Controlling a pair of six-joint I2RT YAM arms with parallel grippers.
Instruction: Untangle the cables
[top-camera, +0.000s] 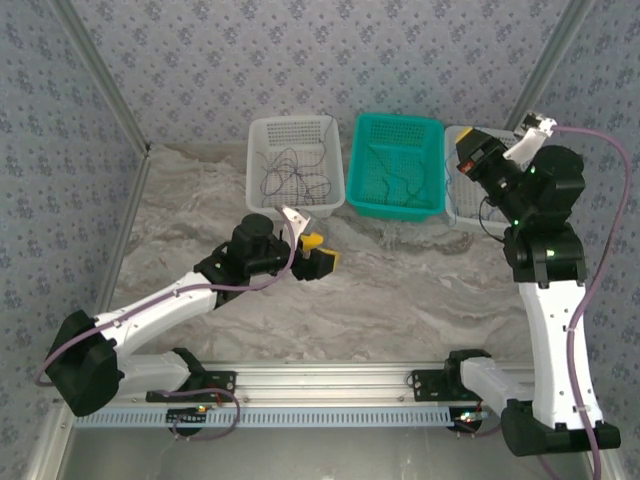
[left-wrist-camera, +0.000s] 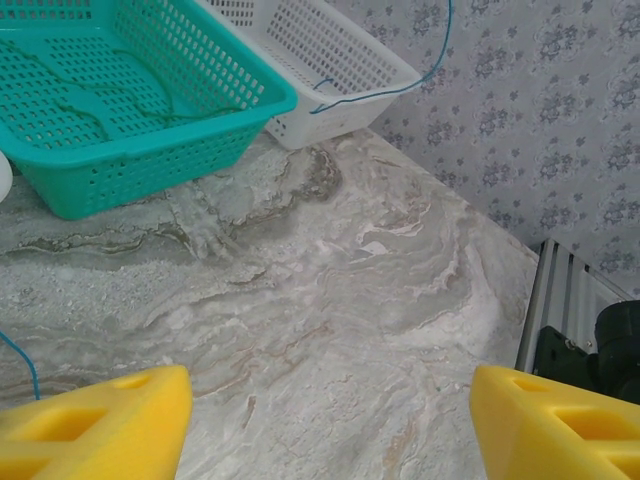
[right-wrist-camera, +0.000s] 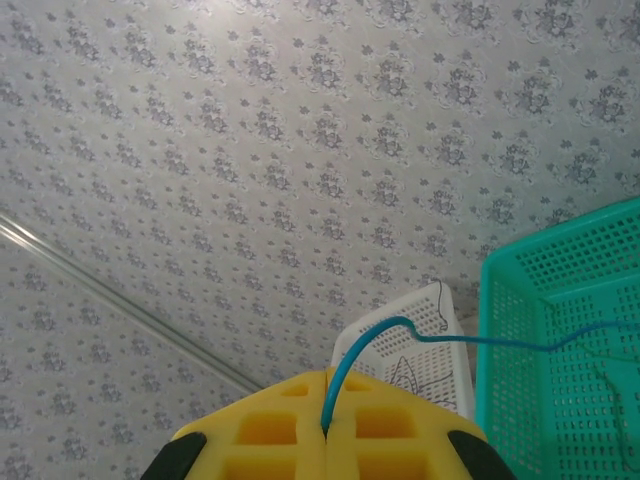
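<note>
— What are we looking at?
— We are seeing the marble table (top-camera: 400, 290), with the teal basket (top-camera: 395, 208) sitting between the left white basket (top-camera: 295, 200) and the right white basket (left-wrist-camera: 340, 60).
— And our grippers?
— Our left gripper (left-wrist-camera: 330, 410) is hovering above the table, fingers spread apart. Our right gripper (right-wrist-camera: 325, 432) is pinching the blue cable (right-wrist-camera: 400, 325).
— Other cables?
— Dark cables (top-camera: 295, 170) are lying in the left white basket, green cables (top-camera: 395, 175) in the teal one.

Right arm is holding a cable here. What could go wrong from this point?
1. The right end effector is shut on the blue cable, which trails into the right white basket; pulling on could snag it on the mesh or tug the basket.
2. A blue strand lies beside the open left end effector; it might catch there.
</note>
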